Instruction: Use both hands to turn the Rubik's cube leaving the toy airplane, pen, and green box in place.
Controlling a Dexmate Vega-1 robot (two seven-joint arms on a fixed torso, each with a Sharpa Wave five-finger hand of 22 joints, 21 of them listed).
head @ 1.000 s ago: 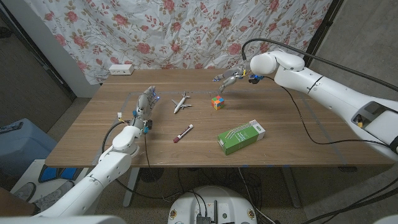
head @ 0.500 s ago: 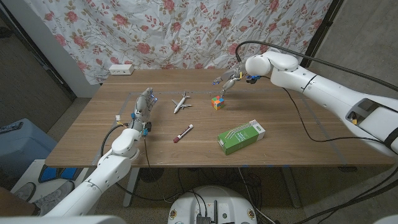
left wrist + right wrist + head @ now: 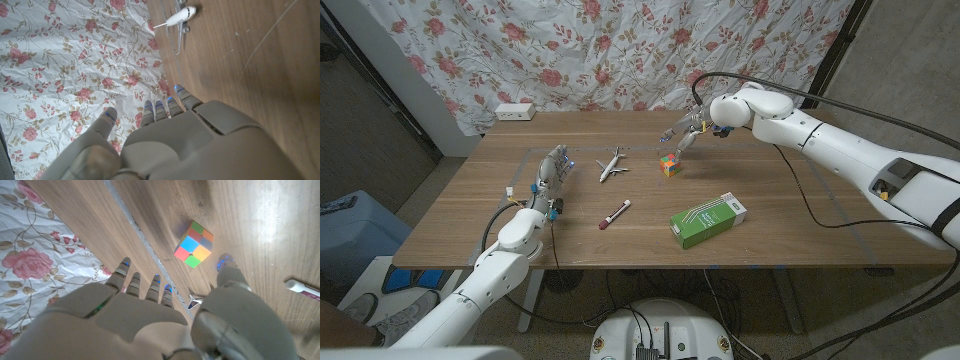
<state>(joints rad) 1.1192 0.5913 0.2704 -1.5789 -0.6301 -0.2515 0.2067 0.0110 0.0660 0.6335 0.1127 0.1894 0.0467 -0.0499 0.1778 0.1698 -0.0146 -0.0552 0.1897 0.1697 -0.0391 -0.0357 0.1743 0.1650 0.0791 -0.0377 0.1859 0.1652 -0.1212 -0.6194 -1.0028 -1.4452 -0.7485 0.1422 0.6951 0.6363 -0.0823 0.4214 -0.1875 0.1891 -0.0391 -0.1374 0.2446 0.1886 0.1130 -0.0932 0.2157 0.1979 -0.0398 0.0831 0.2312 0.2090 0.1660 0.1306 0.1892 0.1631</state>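
Note:
The Rubik's cube (image 3: 668, 165) (image 3: 194, 244) sits on the wooden table (image 3: 780, 230) right of the white toy airplane (image 3: 611, 165) (image 3: 177, 18). A red-and-white pen (image 3: 614, 214) (image 3: 303, 288) lies nearer the front, and the green box (image 3: 708, 221) lies to its right. My right hand (image 3: 687, 131) (image 3: 165, 320) hovers just behind and above the cube, fingers spread, holding nothing. At the table's left my left hand (image 3: 552, 174) (image 3: 165, 140) stands with its fingers stretched out toward the far side, and nothing is in it.
A white power strip (image 3: 515, 112) lies at the table's far left corner. A floral curtain (image 3: 620, 50) hangs behind the table. Black cables (image 3: 810, 200) trail from my right arm across the right half of the table.
My right hand has moved down toward the cube. My left hand and the objects have stayed put.

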